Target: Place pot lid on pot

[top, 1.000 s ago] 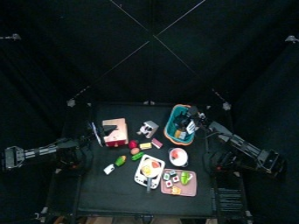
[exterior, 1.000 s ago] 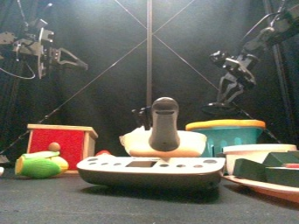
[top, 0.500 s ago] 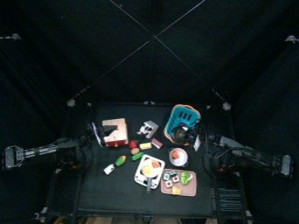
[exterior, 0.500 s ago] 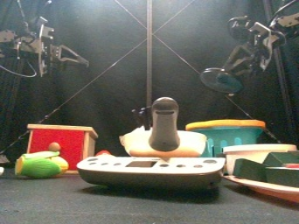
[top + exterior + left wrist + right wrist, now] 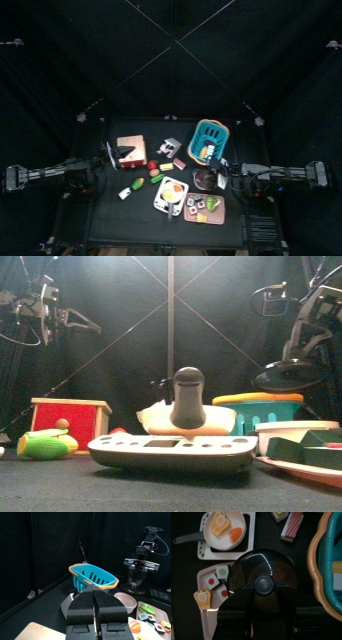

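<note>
The pot lid is a dark glass disc with a round knob, and my right gripper holds it by the knob. In the top view the lid hangs over the pot and hides it. In the front view the lid floats tilted a little above the pale silvery pot, clear of it. The left wrist view shows the pot beside the basket, below the right arm. My left gripper is shut on nothing and rests high at the left.
The blue slatted basket stands just behind the pot. A red wooden box is at the left, and a green toy lies in front of it. A pan with toy food and a tray of sushi pieces lie at the front.
The right arm has swung from over the basket toward the table's front and come down, bringing the lid over the pot. The left arm has not moved.
</note>
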Motion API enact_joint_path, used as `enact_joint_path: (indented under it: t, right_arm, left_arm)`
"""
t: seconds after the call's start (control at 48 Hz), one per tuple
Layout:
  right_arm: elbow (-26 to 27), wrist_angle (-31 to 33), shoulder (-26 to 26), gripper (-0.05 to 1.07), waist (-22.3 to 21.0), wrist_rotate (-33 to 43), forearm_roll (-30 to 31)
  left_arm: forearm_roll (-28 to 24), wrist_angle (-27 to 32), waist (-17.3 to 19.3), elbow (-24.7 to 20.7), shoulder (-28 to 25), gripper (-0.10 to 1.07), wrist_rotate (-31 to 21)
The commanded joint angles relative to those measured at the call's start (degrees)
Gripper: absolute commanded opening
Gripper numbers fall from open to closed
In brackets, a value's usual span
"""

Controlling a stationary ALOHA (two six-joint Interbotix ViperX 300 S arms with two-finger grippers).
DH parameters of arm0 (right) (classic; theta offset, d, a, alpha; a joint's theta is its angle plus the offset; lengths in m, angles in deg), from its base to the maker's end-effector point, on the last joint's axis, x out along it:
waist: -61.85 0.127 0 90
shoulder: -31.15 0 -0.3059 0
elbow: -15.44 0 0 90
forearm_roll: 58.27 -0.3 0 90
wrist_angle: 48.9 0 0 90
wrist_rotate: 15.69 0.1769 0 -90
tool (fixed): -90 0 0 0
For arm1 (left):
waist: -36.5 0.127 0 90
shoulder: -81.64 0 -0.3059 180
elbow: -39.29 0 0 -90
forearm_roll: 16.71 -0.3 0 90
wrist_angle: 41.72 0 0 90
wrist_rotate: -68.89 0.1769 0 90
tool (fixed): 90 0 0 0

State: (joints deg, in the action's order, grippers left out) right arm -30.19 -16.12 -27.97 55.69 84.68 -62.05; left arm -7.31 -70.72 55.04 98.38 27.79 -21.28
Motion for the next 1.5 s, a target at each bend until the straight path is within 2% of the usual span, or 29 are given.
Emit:
enact_joint_path:
  t: [0.0,0.125,0.333,0.438,0.542,0.667,0.979,1.229,1.354,1.479]
  right_arm:
    - [-0.44,0.18,0.26,0.59,1.05,2.55,0.79]
    - [-2.2,-0.79,0.18,0.59,1.05,7.21,3.96]
    - [-5.27,-8.44,0.18,0.59,1.49,18.37,12.13]
    - [-6.15,-10.11,0.0,0.59,1.85,24.08,16.35]
    - [-6.33,-9.49,-0.35,0.59,3.08,29.27,19.86]
    - [-5.54,-8.0,-1.32,0.59,6.59,35.77,23.73]
    - [-1.14,3.87,-4.13,0.59,15.38,50.45,35.16]
    - [-1.85,5.1,-6.86,0.6,20.04,64.16,43.68]
    - [-1.93,5.19,-8.53,0.6,20.83,67.76,47.46]
    - [-2.29,5.19,-9.67,0.6,20.92,69.87,47.81]
  left_arm:
    - [0.0,-0.26,-1.14,-0.88,-0.18,0.09,0.09]
    - [0.0,-0.35,-1.85,-0.88,-0.18,0.09,0.18]
    - [-0.09,-0.26,-1.49,-0.7,-0.18,0.09,0.26]
    - [-0.09,-0.26,-1.49,-0.7,-0.18,0.09,0.35]
    - [-0.09,-0.26,-1.41,-0.7,-0.18,0.09,0.35]
    - [-0.09,-0.26,-1.41,-0.62,-0.18,0.09,0.35]
    - [0.0,-0.26,-1.41,-0.62,-0.18,0.09,0.26]
    - [0.0,-0.18,-1.32,-0.62,-0.18,0.09,0.35]
    - [0.0,-0.09,-1.32,-0.62,-0.18,0.09,0.35]
    - [0.0,-0.09,-1.14,-0.62,-0.18,0.09,0.35]
